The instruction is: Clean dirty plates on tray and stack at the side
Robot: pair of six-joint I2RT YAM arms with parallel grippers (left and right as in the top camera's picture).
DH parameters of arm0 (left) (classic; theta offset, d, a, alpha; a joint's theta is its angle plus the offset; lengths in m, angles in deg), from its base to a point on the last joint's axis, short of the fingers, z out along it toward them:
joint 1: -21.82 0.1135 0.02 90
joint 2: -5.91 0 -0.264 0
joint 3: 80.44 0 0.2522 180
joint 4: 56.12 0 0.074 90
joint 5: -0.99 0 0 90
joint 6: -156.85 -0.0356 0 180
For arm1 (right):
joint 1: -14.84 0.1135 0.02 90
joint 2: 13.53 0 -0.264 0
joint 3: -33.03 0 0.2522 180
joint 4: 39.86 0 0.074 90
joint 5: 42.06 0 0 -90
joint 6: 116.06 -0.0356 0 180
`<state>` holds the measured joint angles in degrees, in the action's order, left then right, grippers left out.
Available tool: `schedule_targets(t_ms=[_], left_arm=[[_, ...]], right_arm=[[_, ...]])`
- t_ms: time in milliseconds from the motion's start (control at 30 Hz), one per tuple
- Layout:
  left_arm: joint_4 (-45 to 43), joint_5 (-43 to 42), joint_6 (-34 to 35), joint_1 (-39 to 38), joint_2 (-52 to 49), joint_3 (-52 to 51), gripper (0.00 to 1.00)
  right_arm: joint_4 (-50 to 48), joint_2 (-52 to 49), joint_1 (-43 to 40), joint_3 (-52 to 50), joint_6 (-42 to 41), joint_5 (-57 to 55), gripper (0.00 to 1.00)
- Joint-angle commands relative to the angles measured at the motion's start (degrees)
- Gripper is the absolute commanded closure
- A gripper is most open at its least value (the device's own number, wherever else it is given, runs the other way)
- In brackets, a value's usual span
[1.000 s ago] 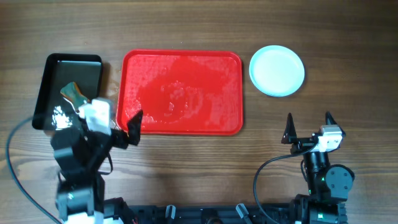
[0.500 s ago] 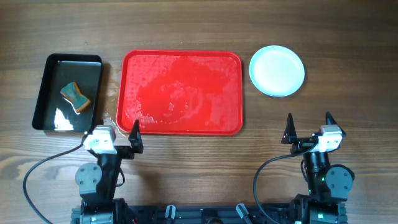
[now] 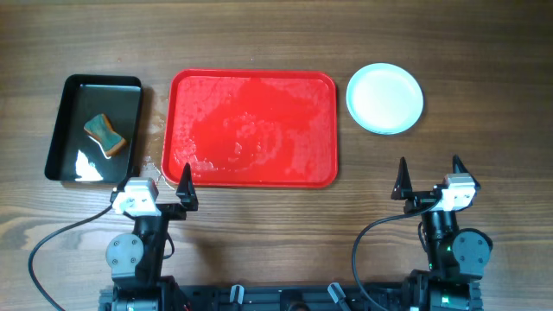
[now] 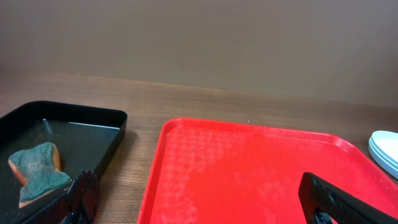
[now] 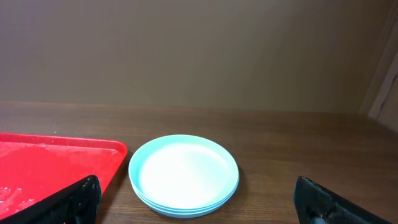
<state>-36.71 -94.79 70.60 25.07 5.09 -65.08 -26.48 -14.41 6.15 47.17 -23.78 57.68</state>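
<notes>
Plates (image 3: 384, 98) piled in one stack on the table (image 3: 259, 34), just right of the tray (image 3: 251, 164). No smears visible, so likely parked there as finished work. Tray bare of plates but wet-looking, probably from the wiping. Further left, sponge (image 3: 104, 135) lying in the black tub (image 3: 130, 95), apparently set down as no longer needed. Left claw (image 4: 194, 186) spread wide, gripping nothing, raised at the tray's near edge. Right claw (image 3: 429, 173) equally wide and empty, facing the stack from the near side.

Your overhead: straight down over tray (image 3: 251, 130); wrist views: low, off tray's near edge, both catching it.
</notes>
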Motion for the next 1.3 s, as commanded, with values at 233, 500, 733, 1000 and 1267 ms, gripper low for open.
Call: schedule_targets(t_ms=[233, 500, 733, 1000, 1267], left_arm=[[-0.13, 0.44, -5.9, -0.52, -5.99, -0.55, 0.0], [-0.15, -0.15, -7.87, -0.55, -2.58, -0.55, 0.0], [-0.24, -0.09, -8.33, -3.02, 0.63, -0.55, 0.0], [-0.13, 0.31, -9.33, -3.98, 0.63, -0.55, 0.0], [-0.2, 0.31, -9.33, -3.98, 0.63, -0.55, 0.0]], right_arm=[[-0.17, 0.61, -0.2, -0.09, 0.7, -1.01, 0.0], [-0.17, 0.61, -0.2, -0.09, 0.7, -1.01, 0.0], [-0.17, 0.61, -0.2, -0.09, 0.7, -1.01, 0.0], [-0.17, 0.61, -0.2, -0.09, 0.72, -1.01, 0.0], [-0.17, 0.61, -0.2, -0.09, 0.72, -0.98, 0.0]])
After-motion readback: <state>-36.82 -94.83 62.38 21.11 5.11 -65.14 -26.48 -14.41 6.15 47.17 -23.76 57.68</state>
